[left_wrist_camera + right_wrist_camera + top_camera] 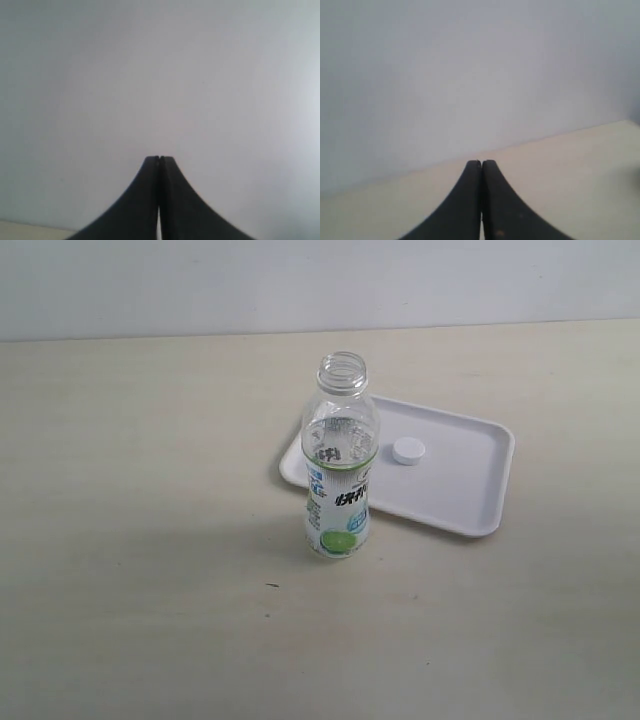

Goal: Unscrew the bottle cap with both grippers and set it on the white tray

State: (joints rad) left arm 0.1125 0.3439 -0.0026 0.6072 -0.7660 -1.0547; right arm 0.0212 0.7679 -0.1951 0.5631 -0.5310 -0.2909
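The clear bottle with its white-and-green label stands upright on the table, its neck open with no cap on it. The small white bottle cap lies on the white tray, just right of the bottle's shoulder. Neither arm shows in the exterior view. My left gripper is shut and empty, facing a plain pale wall. The right gripper is also shut with nothing between its fingers, pointing at the table's far edge and the wall.
The beige table spreads around the bottle and tray. A pale wall runs along the table's back edge.
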